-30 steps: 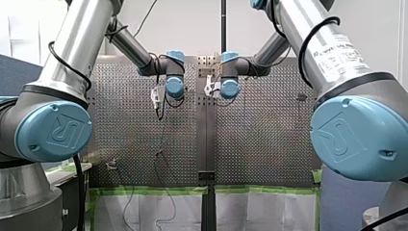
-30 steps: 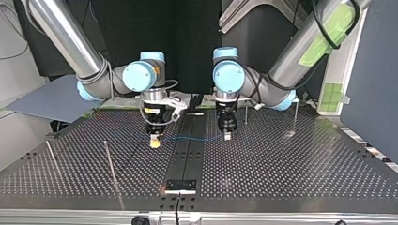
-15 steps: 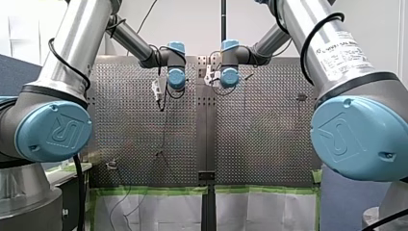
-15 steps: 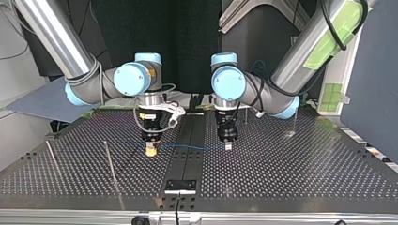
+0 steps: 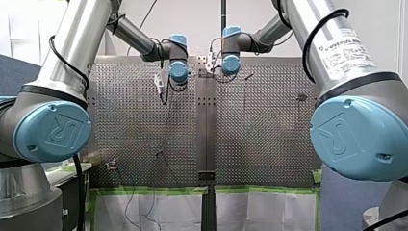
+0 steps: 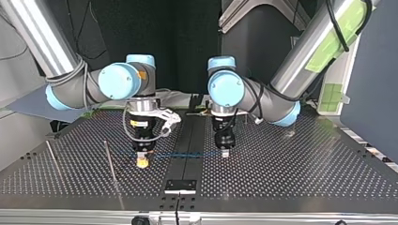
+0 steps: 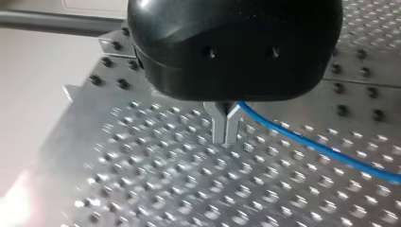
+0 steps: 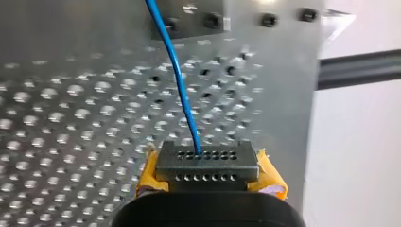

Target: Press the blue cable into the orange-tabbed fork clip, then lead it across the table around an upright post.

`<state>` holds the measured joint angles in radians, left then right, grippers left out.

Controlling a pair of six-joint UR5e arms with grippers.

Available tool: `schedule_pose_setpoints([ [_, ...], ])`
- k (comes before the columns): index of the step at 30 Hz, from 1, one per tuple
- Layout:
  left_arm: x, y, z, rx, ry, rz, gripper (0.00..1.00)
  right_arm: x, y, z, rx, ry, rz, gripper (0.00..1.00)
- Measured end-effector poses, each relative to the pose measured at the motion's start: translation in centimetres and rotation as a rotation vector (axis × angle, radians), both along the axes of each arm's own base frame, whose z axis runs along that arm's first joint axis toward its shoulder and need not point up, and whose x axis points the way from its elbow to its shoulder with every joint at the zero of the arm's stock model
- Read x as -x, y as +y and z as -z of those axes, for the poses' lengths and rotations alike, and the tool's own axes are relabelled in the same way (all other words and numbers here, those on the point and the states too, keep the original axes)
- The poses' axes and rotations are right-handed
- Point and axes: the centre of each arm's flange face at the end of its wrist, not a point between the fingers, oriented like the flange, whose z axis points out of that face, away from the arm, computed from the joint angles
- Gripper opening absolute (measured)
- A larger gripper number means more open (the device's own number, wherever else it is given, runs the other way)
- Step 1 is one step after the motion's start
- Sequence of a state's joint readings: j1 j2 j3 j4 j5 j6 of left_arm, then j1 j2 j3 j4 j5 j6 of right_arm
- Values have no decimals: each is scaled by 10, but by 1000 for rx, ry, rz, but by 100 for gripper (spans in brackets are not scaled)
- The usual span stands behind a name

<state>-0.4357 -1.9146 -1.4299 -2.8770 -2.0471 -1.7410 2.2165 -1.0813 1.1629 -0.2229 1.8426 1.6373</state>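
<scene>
My left gripper (image 6: 225,153) has its fingers closed tight on the blue cable (image 6: 183,153), and my right gripper has its fingers closed on the black block at the end of the cable. It runs straight between them, low over the table (image 6: 281,180) near its middle.

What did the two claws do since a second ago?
In the top view my right claw and my left claw both slid toward the near edge of the table, carrying the blue cable stretched between them. Neither let go. The upright post stayed put.
</scene>
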Motion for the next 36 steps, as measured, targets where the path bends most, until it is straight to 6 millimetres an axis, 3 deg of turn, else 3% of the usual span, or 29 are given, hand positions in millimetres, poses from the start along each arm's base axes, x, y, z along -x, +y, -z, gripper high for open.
schedule_pose_setpoints([
  [11, 1, -20, -40, 15, -34, 41, 0, 17, 0, -33, 20, -14, 20, 0],
  [26, 12, -46, -82, 23, -57, 111, 0, 46, -15, -45, 11, -9, 66, 0],
  [36, 19, -61, -99, 31, -74, 163, 0, 68, -22, -59, 14, -13, 99, 0],
])
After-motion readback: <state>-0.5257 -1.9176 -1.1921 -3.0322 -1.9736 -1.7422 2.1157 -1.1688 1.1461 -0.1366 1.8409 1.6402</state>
